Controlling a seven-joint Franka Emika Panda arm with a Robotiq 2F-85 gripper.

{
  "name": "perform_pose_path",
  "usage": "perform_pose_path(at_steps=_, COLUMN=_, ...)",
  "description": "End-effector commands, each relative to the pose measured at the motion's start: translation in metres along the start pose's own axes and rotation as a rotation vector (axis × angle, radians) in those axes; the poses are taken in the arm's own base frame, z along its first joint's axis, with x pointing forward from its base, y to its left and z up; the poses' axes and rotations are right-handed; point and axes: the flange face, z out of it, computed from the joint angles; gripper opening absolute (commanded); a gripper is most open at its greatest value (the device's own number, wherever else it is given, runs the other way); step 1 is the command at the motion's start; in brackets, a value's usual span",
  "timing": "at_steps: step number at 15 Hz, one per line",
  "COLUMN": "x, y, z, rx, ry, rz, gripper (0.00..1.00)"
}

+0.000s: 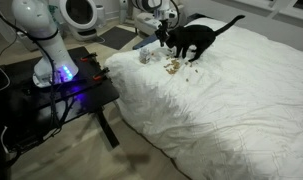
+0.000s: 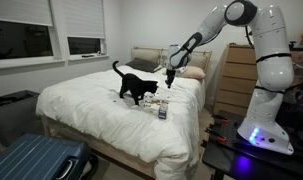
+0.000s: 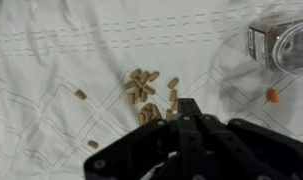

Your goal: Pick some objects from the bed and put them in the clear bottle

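Note:
The objects, small tan-brown pellets (image 3: 146,88), lie in a loose cluster on the bed's white duvet (image 3: 51,70); they also show in an exterior view (image 1: 171,66). The clear bottle (image 3: 281,45) lies on the duvet to the right of the cluster, and shows in both exterior views (image 1: 146,55) (image 2: 162,111). My gripper (image 3: 186,105) hangs above the near edge of the cluster with its black fingers pressed together; nothing shows between them. In both exterior views it (image 1: 163,36) (image 2: 169,78) is well above the bed (image 1: 241,100) (image 2: 81,110).
A black cat (image 1: 196,38) (image 2: 139,88) stands on the bed right beside the gripper and pellets. One orange bit (image 3: 272,96) lies below the bottle. A black table (image 1: 61,95) carries the robot base. A blue suitcase (image 2: 36,160) stands by the bed.

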Motion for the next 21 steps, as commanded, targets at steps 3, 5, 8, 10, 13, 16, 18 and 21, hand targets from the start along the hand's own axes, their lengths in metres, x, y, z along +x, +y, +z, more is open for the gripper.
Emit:
perform_pose_path(at_steps=3, x=0.012, y=0.016, z=-0.011, rx=0.052, ry=0.027, rz=0.026, gripper=0.0)
perform_pose_path(at_steps=5, x=0.015, y=0.02, z=-0.013, rx=0.072, ry=0.031, rz=0.045, gripper=0.0)
perform_pose_path(at_steps=8, x=0.016, y=0.027, z=-0.012, rx=0.094, ry=0.026, rz=0.071, gripper=0.0)
perform_pose_path(at_steps=10, x=0.017, y=0.032, z=-0.007, rx=0.115, ry=0.003, rz=0.083, gripper=0.26)
perform_pose_path(at_steps=13, x=0.016, y=0.037, z=0.002, rx=0.123, ry=-0.026, rz=0.102, gripper=0.41)
perform_pose_path(at_steps=16, x=0.018, y=0.042, z=0.012, rx=0.123, ry=-0.042, rz=0.111, gripper=0.62)
perform_pose_path(at_steps=18, x=0.021, y=0.045, z=0.021, rx=0.112, ry=-0.052, rz=0.113, gripper=0.78)
perform_pose_path(at_steps=21, x=0.026, y=0.048, z=0.036, rx=0.098, ry=-0.057, rz=0.116, gripper=0.99)
